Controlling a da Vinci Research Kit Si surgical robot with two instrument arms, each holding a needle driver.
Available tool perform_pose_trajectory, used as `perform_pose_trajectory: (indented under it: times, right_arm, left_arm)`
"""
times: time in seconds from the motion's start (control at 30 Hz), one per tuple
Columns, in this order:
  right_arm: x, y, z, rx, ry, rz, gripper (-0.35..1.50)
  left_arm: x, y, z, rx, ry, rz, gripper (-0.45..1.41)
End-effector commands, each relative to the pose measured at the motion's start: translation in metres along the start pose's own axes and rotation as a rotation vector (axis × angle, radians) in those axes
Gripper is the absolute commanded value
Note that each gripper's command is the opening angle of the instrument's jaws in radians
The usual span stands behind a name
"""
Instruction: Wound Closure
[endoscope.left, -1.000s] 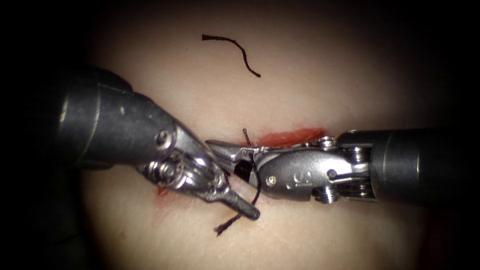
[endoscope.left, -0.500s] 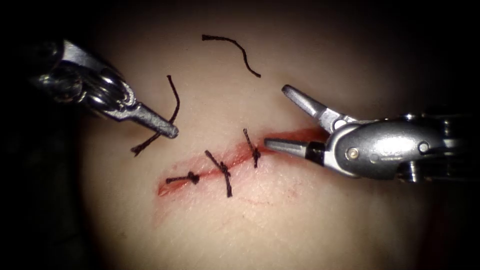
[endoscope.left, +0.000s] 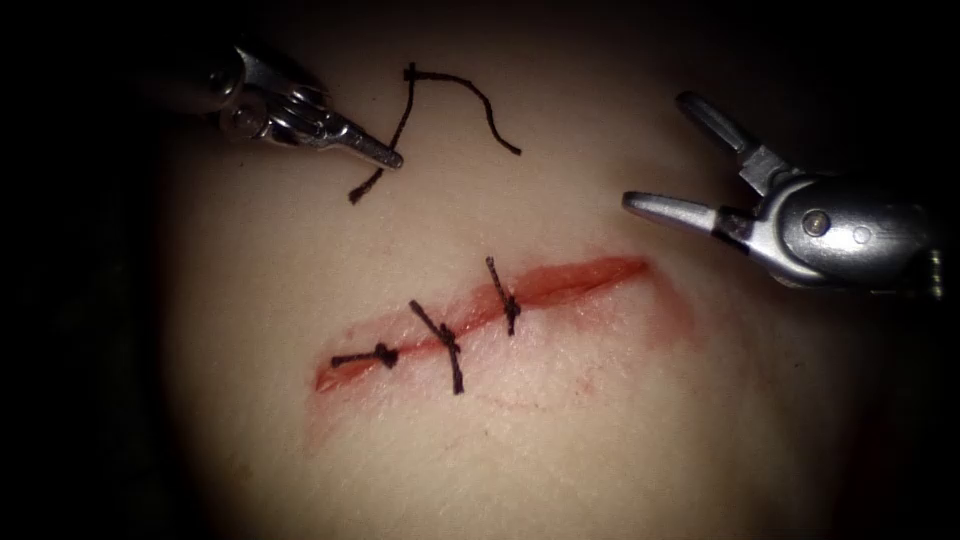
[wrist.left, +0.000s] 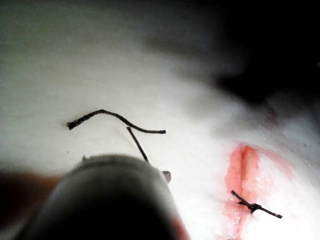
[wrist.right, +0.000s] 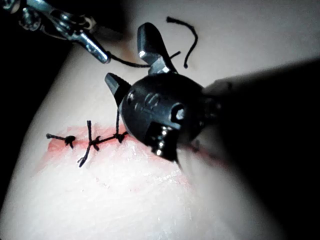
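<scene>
We note that both tools have drawn back from the cut (endoscope.left: 480, 315) within the last second. One second ago the left tool (endoscope.left: 385, 155) and the right tool (endoscope.left: 690, 165) met over the tissue (endoscope.left: 600, 420) at the rightmost stitch, the thread lying between the right tool's jaws; half a second ago the left tool was already lifting a short cut piece of thread (endoscope.left: 385, 150) toward the far left. Now the left tool sits at the far left, jaws closed on that piece, which hangs from both sides of its tip and reaches the older loose cut end (endoscope.left: 480, 100) lying on the far tissue. The right tool stands at the far right, jaws spread wide and holding nothing. We judge from this that the tail of the third knot has been trimmed. Three knotted stitches (endoscope.left: 445, 340) cross the left and middle of the cut; the right portion remains unstitched, with red fluid (endoscope.left: 580, 278) along it, so closure is partial. We see no needle. The right wrist view gives the open jaws of the right tool (wrist.right: 129, 62) directly, with the three stitches (wrist.right: 90, 142) beyond and the left tool (wrist.right: 97, 50) gripping thread. The left wrist view shows the loose cut end (wrist.left: 115, 122) on the tissue and one stitch (wrist.left: 255, 206) across the cut.
</scene>
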Motion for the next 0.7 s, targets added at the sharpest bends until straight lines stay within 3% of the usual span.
perform_pose_trajectory:
  times: [0.03,0.13,0.2,0.37,0.7]
  right_arm:
    - [0.0000,-0.0004,0.0008,0.001,0.001,0.013,1.03]
    - [-0.0002,-0.0005,0.0008,0.001,0.001,0.052,1.04]
    - [-0.0004,-0.0007,0.0009,0.000,0.001,0.061,1.04]
    - [-0.0011,-0.0009,0.0010,-0.002,0.003,0.060,1.04]
    - [-0.0014,-0.0011,0.0010,-0.003,0.003,0.081,1.10]
  left_arm:
    - [0.0003,0.0007,0.0005,-0.062,0.033,0.015,1.26]
    - [0.0004,0.0029,-0.0007,-0.165,0.047,0.093,1.31]
    - [0.0002,0.0046,-0.0015,-0.180,0.027,0.160,1.31]
    - [-0.0004,0.0087,-0.0034,-0.092,-0.080,0.259,1.31]
    - [-0.0007,0.0101,-0.0047,-0.086,-0.083,0.267,1.31]
